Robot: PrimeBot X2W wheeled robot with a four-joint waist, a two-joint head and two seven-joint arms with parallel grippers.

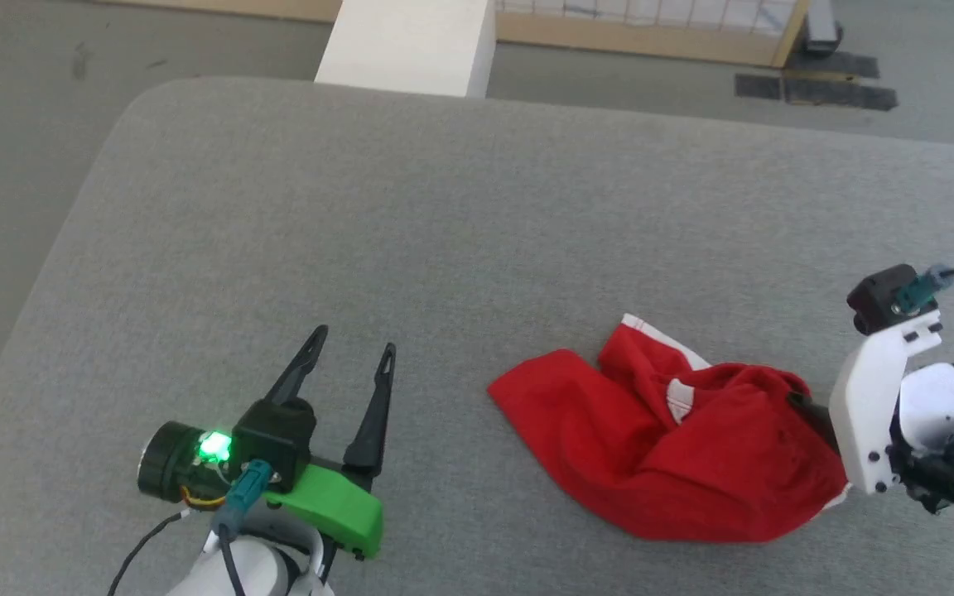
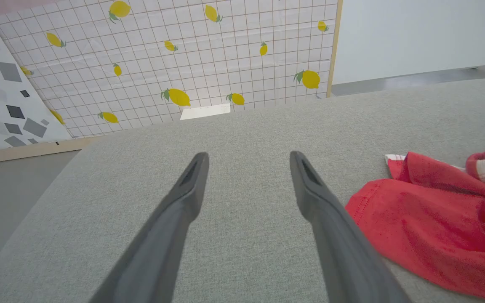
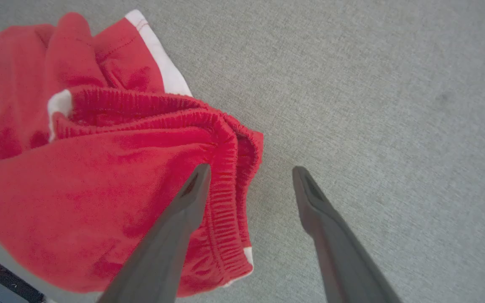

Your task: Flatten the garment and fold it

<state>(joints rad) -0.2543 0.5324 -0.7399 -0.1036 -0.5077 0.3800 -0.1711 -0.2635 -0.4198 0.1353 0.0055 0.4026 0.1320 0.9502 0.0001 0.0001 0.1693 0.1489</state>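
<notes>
My right claw (image 3: pixel 251 169) wide, angled down: one finger over garment (image 3: pixel 99 168) waistband, other over table (image 3: pixel 373 105). Left claw (image 2: pixel 249 156) wide, garment to its right.

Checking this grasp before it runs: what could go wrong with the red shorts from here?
1. The gathered waistband lies doubled in stacked layers at the open right gripper. Closing there may pinch several layers, so the shorts would stay bunched.
2. The left gripper, open, sits apart from them. A one-sided pull would likely drag them across the gray surface.

Garment (image 1: pixel 659 463) on table (image 1: pixel 444 207), right side
</notes>
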